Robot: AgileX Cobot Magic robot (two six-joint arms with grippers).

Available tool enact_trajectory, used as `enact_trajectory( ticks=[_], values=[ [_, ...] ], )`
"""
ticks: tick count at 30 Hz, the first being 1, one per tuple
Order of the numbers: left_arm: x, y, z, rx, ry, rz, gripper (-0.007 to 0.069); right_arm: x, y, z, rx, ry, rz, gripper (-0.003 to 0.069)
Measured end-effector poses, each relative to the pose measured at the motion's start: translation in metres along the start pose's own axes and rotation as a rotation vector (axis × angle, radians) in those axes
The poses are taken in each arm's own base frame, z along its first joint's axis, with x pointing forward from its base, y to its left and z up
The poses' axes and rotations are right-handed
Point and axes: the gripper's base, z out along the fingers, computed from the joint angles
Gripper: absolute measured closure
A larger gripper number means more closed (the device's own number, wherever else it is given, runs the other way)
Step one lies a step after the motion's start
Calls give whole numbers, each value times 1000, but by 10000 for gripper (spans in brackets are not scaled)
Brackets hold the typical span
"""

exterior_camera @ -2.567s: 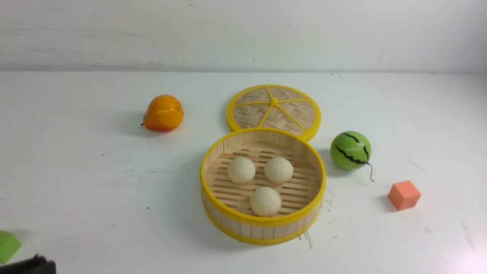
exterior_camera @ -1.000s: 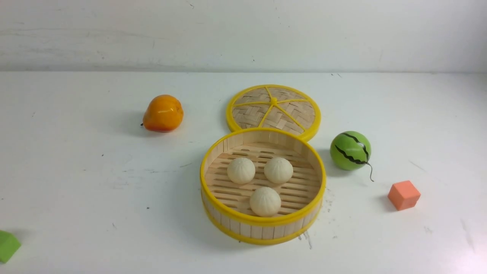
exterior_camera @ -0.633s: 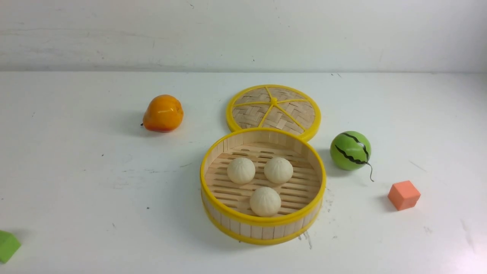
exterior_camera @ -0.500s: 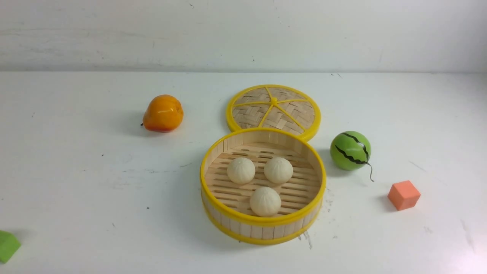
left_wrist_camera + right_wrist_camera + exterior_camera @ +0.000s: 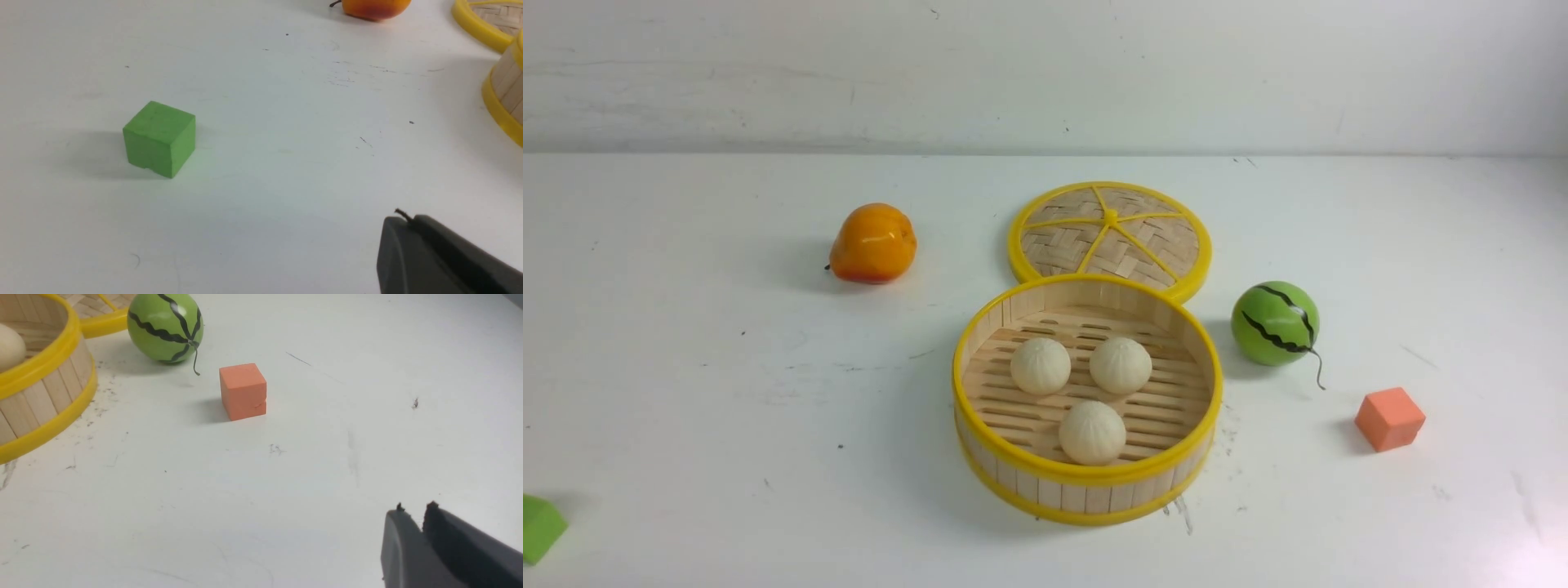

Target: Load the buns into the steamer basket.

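Note:
Three cream-white buns [image 5: 1041, 366] [image 5: 1121, 365] [image 5: 1092, 432] lie on the slatted floor of the round bamboo steamer basket [image 5: 1086, 482] at the table's middle. The basket's wall also shows in the left wrist view [image 5: 504, 96] and in the right wrist view [image 5: 45, 396], where one bun [image 5: 10, 347] peeks over the rim. My left gripper [image 5: 404, 218] is shut and empty, low over the table near the green cube. My right gripper [image 5: 414, 510] is partly open and empty, near the orange cube. Neither gripper shows in the front view.
The flat woven lid [image 5: 1111, 237] lies just behind the basket. An orange fruit [image 5: 874, 243] sits at the left, a green watermelon ball [image 5: 1275, 323] at the basket's right, an orange cube [image 5: 1390, 418] nearer right, a green cube [image 5: 538, 528] at the front left edge.
A dark piece of my left arm at the bottom left corner 2.6 s ago has left the front view. The buns and basket have not moved.

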Motion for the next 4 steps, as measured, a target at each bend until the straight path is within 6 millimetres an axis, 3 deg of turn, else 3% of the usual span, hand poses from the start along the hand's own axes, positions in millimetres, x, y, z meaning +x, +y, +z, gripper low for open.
enact_trajectory(
  ticks=[4],
  values=[
    [0,0,0,0,0,0,627,0,0,0,0,0,0,571]
  ],
)
